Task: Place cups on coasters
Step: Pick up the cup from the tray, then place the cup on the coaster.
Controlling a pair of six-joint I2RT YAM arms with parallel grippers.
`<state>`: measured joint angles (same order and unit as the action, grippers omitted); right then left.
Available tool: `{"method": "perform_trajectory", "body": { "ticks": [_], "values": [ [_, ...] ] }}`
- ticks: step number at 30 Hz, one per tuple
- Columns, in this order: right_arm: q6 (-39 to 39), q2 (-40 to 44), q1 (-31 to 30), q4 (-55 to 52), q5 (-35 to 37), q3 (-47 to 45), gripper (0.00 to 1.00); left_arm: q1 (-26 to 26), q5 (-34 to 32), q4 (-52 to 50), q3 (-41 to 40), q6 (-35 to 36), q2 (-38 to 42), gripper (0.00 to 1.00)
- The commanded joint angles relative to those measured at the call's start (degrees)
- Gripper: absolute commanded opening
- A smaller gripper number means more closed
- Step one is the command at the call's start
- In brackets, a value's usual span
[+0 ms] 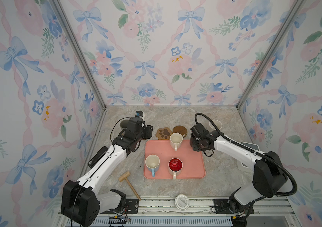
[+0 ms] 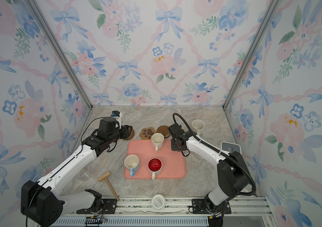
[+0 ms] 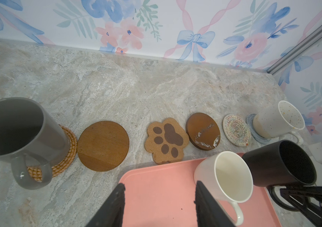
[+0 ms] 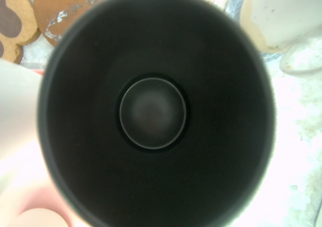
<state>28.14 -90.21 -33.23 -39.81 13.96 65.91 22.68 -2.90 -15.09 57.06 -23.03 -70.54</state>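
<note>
My right gripper (image 3: 286,193) is shut on the handle of the black cup (image 3: 278,163), which hangs tilted over the far right corner of the pink tray (image 1: 195,167). My left gripper (image 3: 160,206) is open and empty above the tray's far left corner. The grey cup (image 3: 14,133) stands on the rattan coaster (image 3: 69,145), and the speckled cup (image 3: 278,119) on the grey-blue coaster (image 3: 251,119). Bare coasters lie between them: a wooden round (image 3: 103,145), a paw (image 3: 166,139), a second wooden round (image 3: 203,130), a cream woven (image 3: 236,129). On the tray stand the cream-white cup (image 1: 175,140), the light blue cup (image 1: 152,163) and the red-inside cup (image 1: 175,166).
A wooden mallet (image 1: 129,183) lies left of the tray near the front. A white round lid (image 1: 181,201) sits on the front rail. A grey and white object (image 1: 252,146) lies behind my right arm. A clear plastic cup (image 2: 86,173) shows under my left arm.
</note>
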Motion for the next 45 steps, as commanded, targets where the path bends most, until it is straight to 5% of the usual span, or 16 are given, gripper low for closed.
{"method": "perform_trajectory", "body": {
  "ticks": [1, 21, 45],
  "values": [
    [-2.4, 1.8, 1.9, 2.3, 1.6, 3.7, 0.00, 0.7, 0.3, -0.7, -0.8, -0.6, 0.4, 0.53],
    [-10.8, -7.6, 11.9, 7.8, -5.6, 12.0, 0.00, 3.3, -0.6, -0.8, 2.3, -1.4, -2.9, 0.53],
    [-13.1, -14.2, 14.3, 12.6, -6.0, 13.2, 0.00, 6.0, -1.7, -0.7, 4.6, -0.9, -5.8, 0.53]
  ]
}}
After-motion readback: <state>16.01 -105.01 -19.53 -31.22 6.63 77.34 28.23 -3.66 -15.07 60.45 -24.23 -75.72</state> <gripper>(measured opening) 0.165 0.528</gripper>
